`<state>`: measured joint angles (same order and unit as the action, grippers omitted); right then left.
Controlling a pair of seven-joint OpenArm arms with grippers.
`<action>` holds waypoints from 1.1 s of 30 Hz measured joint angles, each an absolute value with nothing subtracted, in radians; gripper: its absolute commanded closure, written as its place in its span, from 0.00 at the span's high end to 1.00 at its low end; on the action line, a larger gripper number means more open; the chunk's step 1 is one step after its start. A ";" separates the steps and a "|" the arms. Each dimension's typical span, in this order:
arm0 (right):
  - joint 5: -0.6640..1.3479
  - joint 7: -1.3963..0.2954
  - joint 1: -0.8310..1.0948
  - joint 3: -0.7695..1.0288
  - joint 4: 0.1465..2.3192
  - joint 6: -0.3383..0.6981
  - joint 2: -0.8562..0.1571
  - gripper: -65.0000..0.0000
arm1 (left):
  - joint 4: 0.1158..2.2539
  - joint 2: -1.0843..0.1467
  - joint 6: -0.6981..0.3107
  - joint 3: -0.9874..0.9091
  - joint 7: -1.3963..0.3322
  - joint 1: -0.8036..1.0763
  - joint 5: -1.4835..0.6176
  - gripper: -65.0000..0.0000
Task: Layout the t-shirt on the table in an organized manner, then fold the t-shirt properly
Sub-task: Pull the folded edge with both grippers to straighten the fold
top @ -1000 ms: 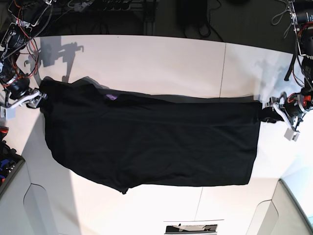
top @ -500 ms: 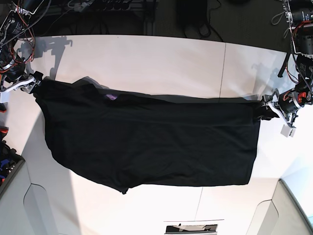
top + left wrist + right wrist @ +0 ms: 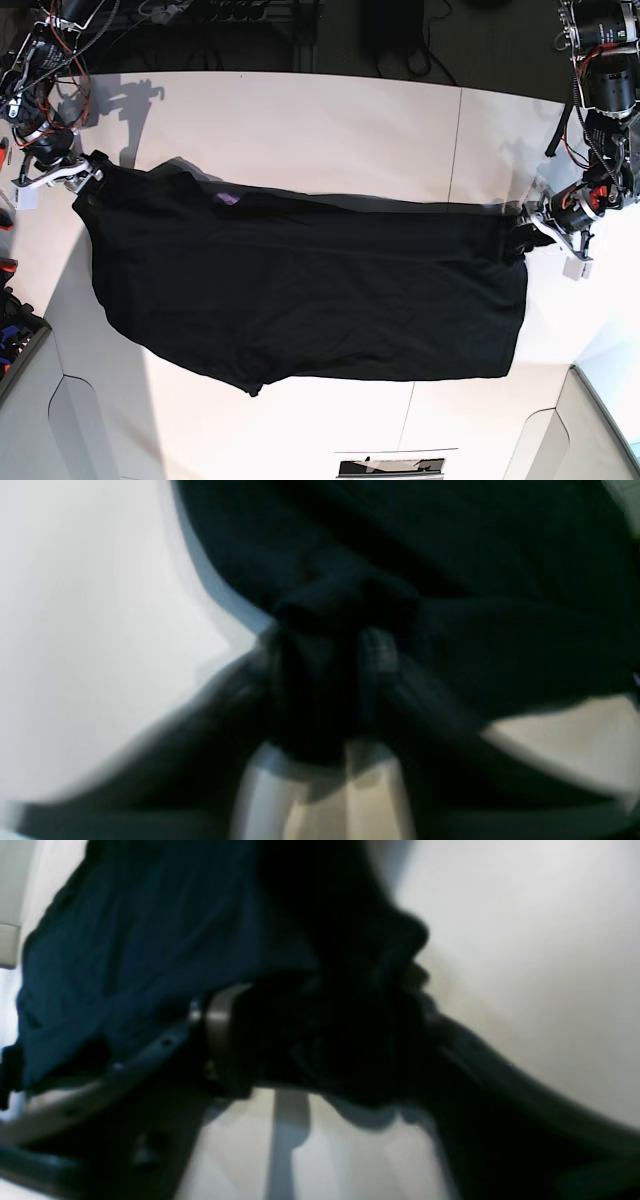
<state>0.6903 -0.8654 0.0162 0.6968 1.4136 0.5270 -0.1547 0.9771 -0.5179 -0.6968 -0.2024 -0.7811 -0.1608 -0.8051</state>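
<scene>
The black t-shirt (image 3: 310,285) lies spread across the white table (image 3: 300,130), plain side up; no orange graphic shows. My left gripper (image 3: 522,238), on the base view's right, is closing on the shirt's right top corner; the left wrist view shows bunched black cloth (image 3: 345,605) between its fingers (image 3: 377,650). My right gripper (image 3: 88,172), on the base view's left, is still open around the shirt's left top corner; the right wrist view shows dark fabric (image 3: 150,940) gathered in the jaws. A small purple tag (image 3: 228,198) shows near the collar.
A thin dark seam (image 3: 455,145) crosses the table at the right. Cables and dark equipment (image 3: 230,15) sit behind the far edge. Grey curved panels (image 3: 85,420) flank the near corners. A dark bin (image 3: 15,335) stands at the left.
Both grippers moved slightly down and inward with the shirt's top corners. The left gripper moved its corner leftward; the right gripper moved down and right. The top edge is a little less stretched.
</scene>
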 measured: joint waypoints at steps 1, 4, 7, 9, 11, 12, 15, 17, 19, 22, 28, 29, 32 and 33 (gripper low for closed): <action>0.691 -0.869 0.015 0.696 1.412 0.527 -0.147 0.20 | 0.976 -0.516 -0.697 -0.202 -0.781 -0.160 -0.812 0.00; 0.688 -0.873 0.017 0.696 1.407 0.525 -0.136 0.00 | 0.977 -0.518 -0.697 -0.202 -0.808 -0.162 -0.817 0.00; 0.687 -0.873 0.017 0.696 1.407 0.525 -0.136 0.00 | 0.977 -0.536 -0.702 -0.199 -0.846 -0.161 -0.842 0.00; 0.688 -0.886 0.017 0.701 1.407 0.527 -0.138 0.00 | 0.978 -0.564 -0.704 -0.197 -0.896 -0.159 -0.881 0.00; 0.693 -0.915 0.017 0.719 1.408 0.528 -0.147 0.00 | 0.990 -0.601 -0.702 -0.196 -0.955 -0.148 -0.928 0.00; 0.711 -0.929 0.022 0.730 1.408 0.528 -0.156 0.00 | 1.001 -0.618 -0.701 -0.196 -0.986 -0.139 -0.949 0.00; 0.753 -0.953 0.052 0.768 1.413 0.550 -0.193 0.00 | 1.063 -0.659 -0.695 -0.193 -1.021 -0.090 -0.970 0.00; 0.778 -0.976 0.075 0.791 1.423 0.551 -0.223 0.00 | 1.114 -0.673 -0.704 -0.191 -1.020 -0.044 -0.989 0.00; 0.794 -1.004 0.099 0.801 1.437 0.551 -0.250 0.00 | 1.168 -0.685 -0.709 -0.187 -1.017 0.007 -0.997 0.00; 0.858 -1.028 0.139 0.801 1.464 0.554 -0.275 0.00 | 1.258 -0.707 -0.704 -0.188 -1.014 0.094 -0.994 0.00; 0.855 -1.027 0.253 0.801 1.548 0.554 -0.282 0.00 | 1.397 -0.713 -0.698 -0.191 -1.002 0.240 -0.989 0.00; 0.854 -1.027 0.269 0.802 1.564 0.554 -0.283 0.00 | 1.411 -0.713 -0.699 -0.192 -0.998 0.259 -0.989 0.00; 0.859 -1.019 0.301 0.812 1.604 0.555 -0.286 0.00 | 1.445 -0.715 -0.700 -0.196 -0.992 0.302 -0.987 0.00; 0.862 -1.018 0.308 0.815 1.611 0.554 -0.286 0.00 | 1.449 -0.715 -0.700 -0.197 -0.992 0.309 -0.987 0.00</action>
